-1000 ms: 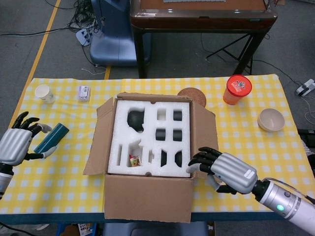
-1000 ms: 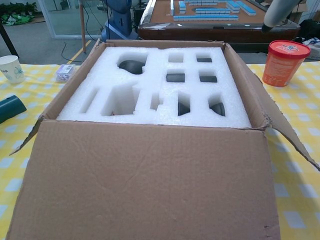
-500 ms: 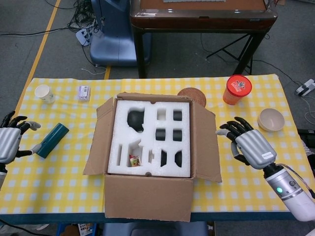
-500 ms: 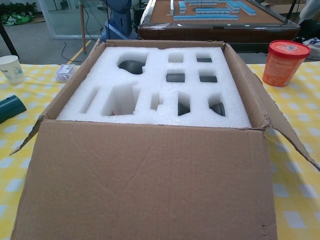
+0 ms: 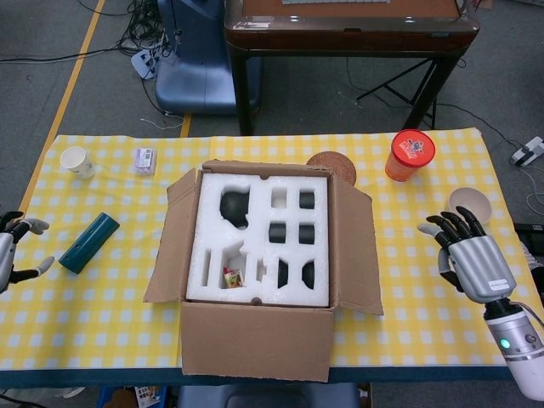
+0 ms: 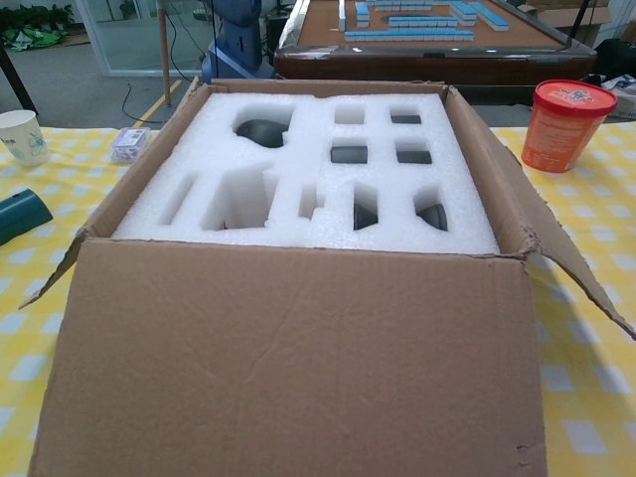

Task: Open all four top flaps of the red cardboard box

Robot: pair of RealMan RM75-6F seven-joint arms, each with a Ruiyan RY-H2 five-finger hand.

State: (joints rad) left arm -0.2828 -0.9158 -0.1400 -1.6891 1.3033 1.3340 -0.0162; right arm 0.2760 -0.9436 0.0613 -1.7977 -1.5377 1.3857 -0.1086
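Yellow-and-white checked cloth covers the worktop (image 5: 408, 255). At its centre sits the plain brown cardboard box (image 5: 255, 340), flaps folded outward, exposing white moulded foam (image 5: 255, 204) with dark cutouts. Left hand (image 5: 7, 255) and right hand (image 5: 474, 255) hover at opposite edges, fingers spread, holding nothing.

The light is bright and even in both views, as if it comes from lamps up above. Shadows are soft and small. The holes in the white foam (image 5: 258, 237) look dark inside. The foam is so bright in the chest view that its top looks washed out. The head view is a bit grainy. In the chest view, the near brown flap (image 6: 288, 363) looks very big and wide, and the far room looks a little soft.
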